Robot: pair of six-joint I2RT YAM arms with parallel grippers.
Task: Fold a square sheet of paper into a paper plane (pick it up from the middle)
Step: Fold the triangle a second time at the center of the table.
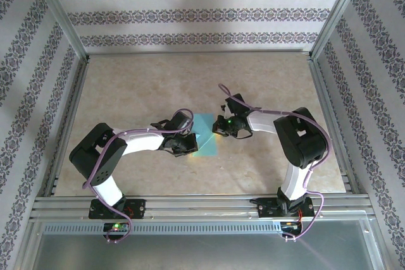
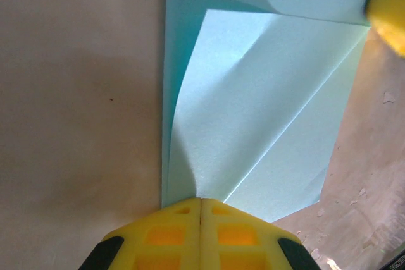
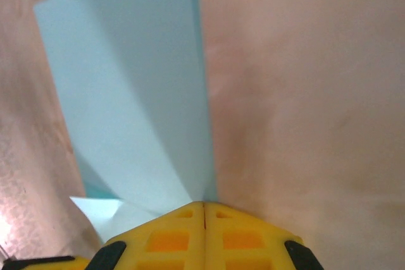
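A light-blue sheet of paper (image 1: 205, 137), partly folded, lies at the middle of the table between my two grippers. My left gripper (image 1: 188, 145) is at its left side and my right gripper (image 1: 220, 129) at its right side. In the left wrist view a folded flap of the paper (image 2: 266, 105) curves up into the tips of my left gripper (image 2: 200, 200), whose yellow jaws are shut on it. In the right wrist view the paper (image 3: 126, 93) lies wide and flat up to my right gripper (image 3: 204, 203), whose shut tips are at its edge, not gripping it.
The beige tabletop (image 1: 145, 86) is bordered by aluminium rails, with patterned walls at the left, the right and the back. The two arm bases stand on the front rail (image 1: 202, 205). A yellow finger (image 2: 389, 11) of the right gripper shows at the top right of the left wrist view.
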